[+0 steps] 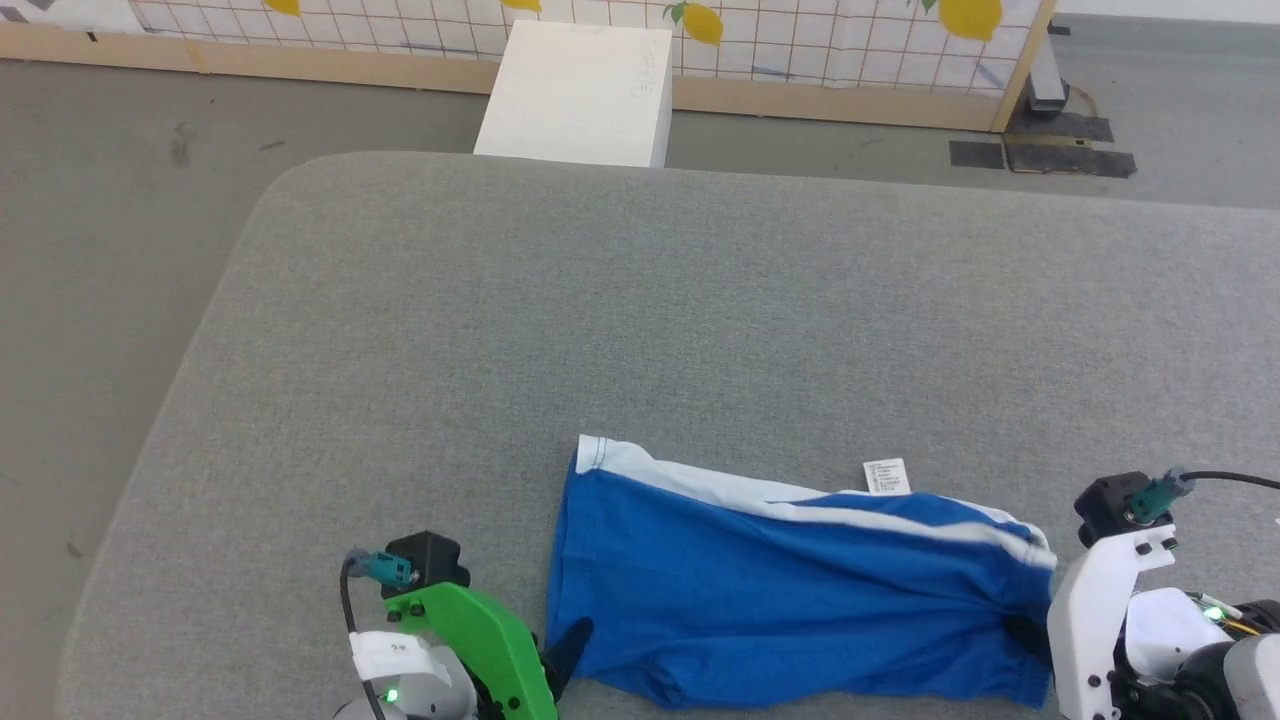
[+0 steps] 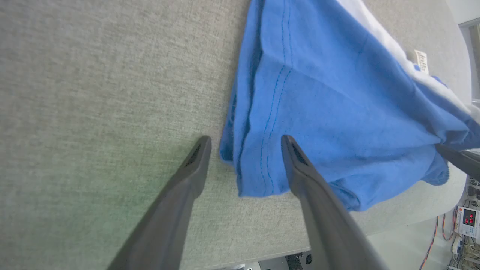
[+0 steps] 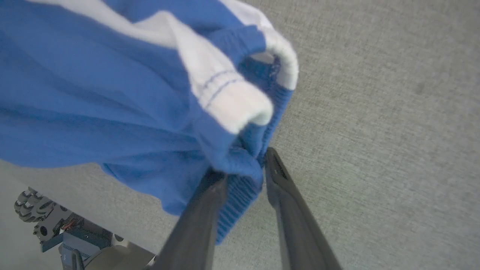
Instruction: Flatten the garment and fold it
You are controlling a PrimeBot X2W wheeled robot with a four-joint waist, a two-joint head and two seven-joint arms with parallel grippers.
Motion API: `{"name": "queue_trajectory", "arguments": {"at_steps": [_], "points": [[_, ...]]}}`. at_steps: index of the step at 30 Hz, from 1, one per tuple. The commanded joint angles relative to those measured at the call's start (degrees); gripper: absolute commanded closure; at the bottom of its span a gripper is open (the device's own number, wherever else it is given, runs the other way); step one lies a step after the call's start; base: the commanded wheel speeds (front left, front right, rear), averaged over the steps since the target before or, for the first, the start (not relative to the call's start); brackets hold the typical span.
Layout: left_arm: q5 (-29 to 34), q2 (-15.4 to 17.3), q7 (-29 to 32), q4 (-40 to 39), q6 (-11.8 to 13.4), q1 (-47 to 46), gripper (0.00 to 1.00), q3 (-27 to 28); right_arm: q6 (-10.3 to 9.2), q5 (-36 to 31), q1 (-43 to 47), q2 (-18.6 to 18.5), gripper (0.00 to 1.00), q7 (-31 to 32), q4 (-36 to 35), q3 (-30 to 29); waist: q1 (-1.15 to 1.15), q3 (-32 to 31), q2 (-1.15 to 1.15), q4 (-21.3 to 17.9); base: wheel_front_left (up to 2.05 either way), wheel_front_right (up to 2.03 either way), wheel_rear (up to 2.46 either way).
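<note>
The garment point(image 1: 790, 590), bright blue shorts with a white side stripe and a white tag point(image 1: 886, 475), lies crumpled lengthwise near the front edge of the grey padded table point(image 1: 640, 300). My left gripper point(image 2: 245, 140) is open, its fingers straddling the stitched hem corner of the garment point(image 2: 337, 105), and in the head view this gripper point(image 1: 572, 640) sits at the cloth's left end. My right gripper point(image 3: 243, 165) is half open around the ribbed waistband of the garment point(image 3: 112, 93), with that end bunched and slightly raised. In the head view the right gripper point(image 1: 1030, 635) is partly hidden by cloth.
A white box point(image 1: 580, 95) stands on the floor beyond the table's far edge, before a lemon-patterned wall point(image 1: 800, 40). The table's rounded left corner point(image 1: 290, 190) drops to grey floor. A device with a red display point(image 2: 468, 217) sits below the near edge.
</note>
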Motion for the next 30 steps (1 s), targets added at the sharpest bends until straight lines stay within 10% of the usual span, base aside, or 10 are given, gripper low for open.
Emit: {"name": "queue_trajectory", "arguments": {"at_steps": [1,10,23,30], "points": [[0.28,0.04,-0.45,0.29,-0.10,0.61,0.00,0.03,-0.10,0.02,0.61,0.33,0.00,-1.26,-0.14,0.27,0.00,-0.07,0.00,-0.13,0.00,0.00,0.00],[0.88,1.84,-6.65,-5.11,-0.30,-0.97,0.00,5.04,-0.10,1.08,2.77,1.64,0.00,-4.70,-4.91,-2.08,0.00,-1.36,0.00,-0.86,0.00,0.00,0.00],[19.50,4.47,-42.94,-6.90,-3.51,-2.34,0.00,9.92,-0.10,-5.59,4.89,7.53,0.00,-10.94,-9.15,-7.53,0.00,-1.26,0.00,-2.05,0.00,0.00,0.00],[30.23,0.52,-44.56,-11.05,-5.07,-2.00,0.00,11.65,-0.10,-8.69,2.85,9.09,0.00,-10.91,-4.34,-6.53,0.00,0.54,0.00,-2.00,0.00,0.00,0.00]]}}
